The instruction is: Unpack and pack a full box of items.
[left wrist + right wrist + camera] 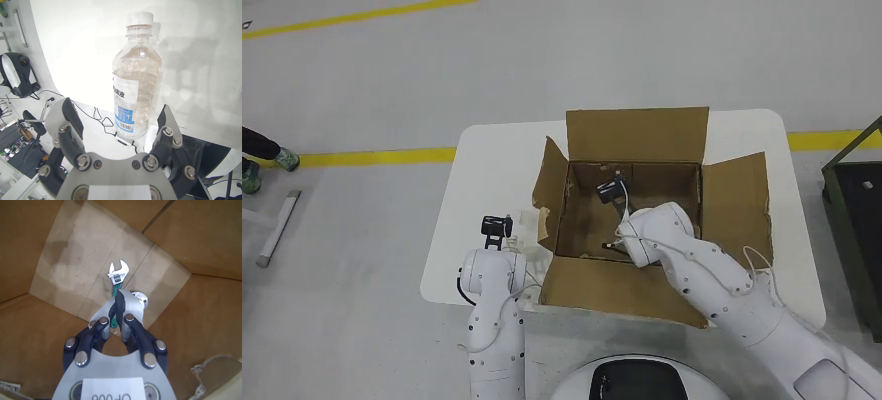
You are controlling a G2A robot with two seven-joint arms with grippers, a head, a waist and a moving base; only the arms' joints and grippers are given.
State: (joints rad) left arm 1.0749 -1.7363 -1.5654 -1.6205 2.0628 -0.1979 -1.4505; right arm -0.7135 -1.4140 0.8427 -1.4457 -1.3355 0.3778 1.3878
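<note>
The wrench (118, 275), an adjustable one with a steel head and a green-coated handle, is inside the box (632, 200). It lies flat on the box floor, and the right hand (118, 297) is pressed together above the green grip, holding nothing. It should handle as a stiff, dense piece: no give under pressure and heavy for its length. Most of the weight sits at the head, so a pinch far down the handle would probably let it swing. The coated handle is the sensible place to hold, since it likely offers more friction than the polished head, and a hold close behind the head looks sound. The head rests on the box floor; a round metal flanged piece (140, 298) lies on that floor just beside it. The right arm comes over the box's near wall, bends at the elbow and drops the wrist steeply, so the hand points into the box. The left hand (116, 108) is outside the box, beside its left flap above the counter (482, 160). It is spread wide around a clear plastic bottle (135, 85) without touching it. That bottle looks thin-walled and light, likely to dent or slip if squeezed hard.
</note>
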